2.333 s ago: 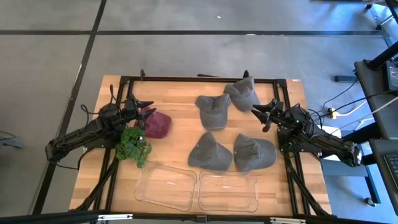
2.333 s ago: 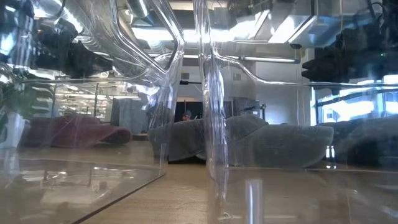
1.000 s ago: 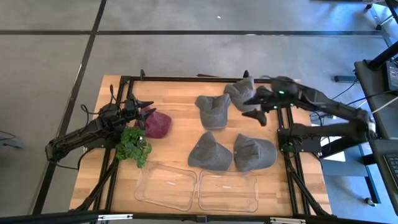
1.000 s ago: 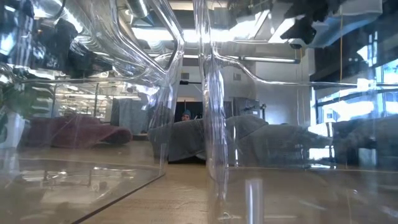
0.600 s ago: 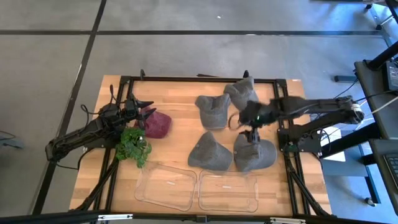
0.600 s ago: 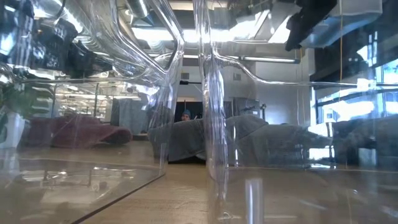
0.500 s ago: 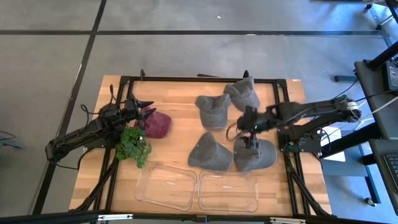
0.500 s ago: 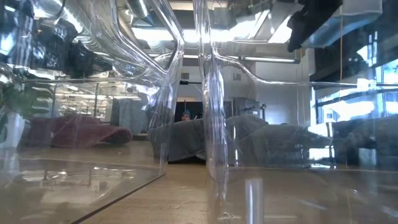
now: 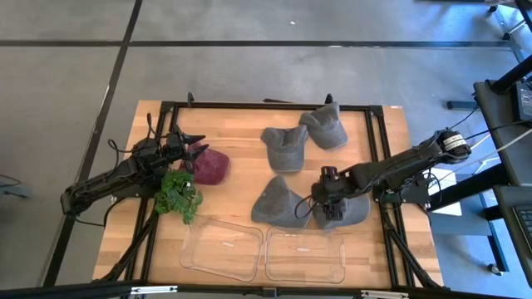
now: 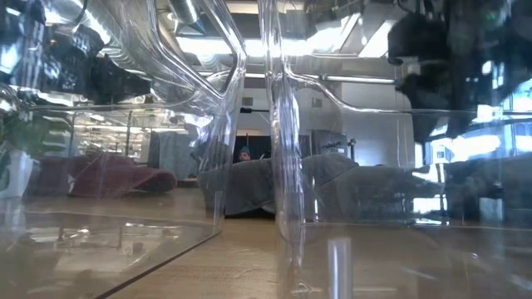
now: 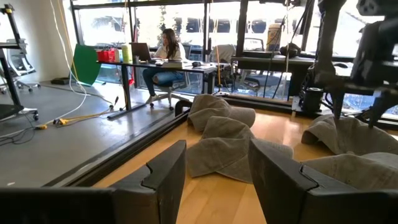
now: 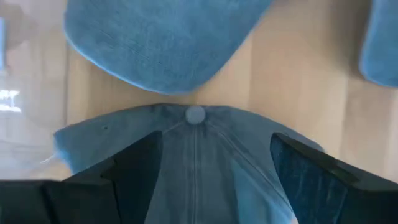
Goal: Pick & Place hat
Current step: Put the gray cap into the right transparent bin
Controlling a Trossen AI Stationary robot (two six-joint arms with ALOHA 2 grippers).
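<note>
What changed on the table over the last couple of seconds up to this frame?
The right arm swung from the table's right edge over the far hats, then down; its right gripper now hovers open over the front-right grey hat, fingers straddling the crown. Nothing grasped. The left gripper, maroon hat and other hats stayed put.

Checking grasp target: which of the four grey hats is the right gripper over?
The front-right grey hat, nearest the clear trays. The open right gripper hangs over its crown; the other three hats lie clear of it.
</note>
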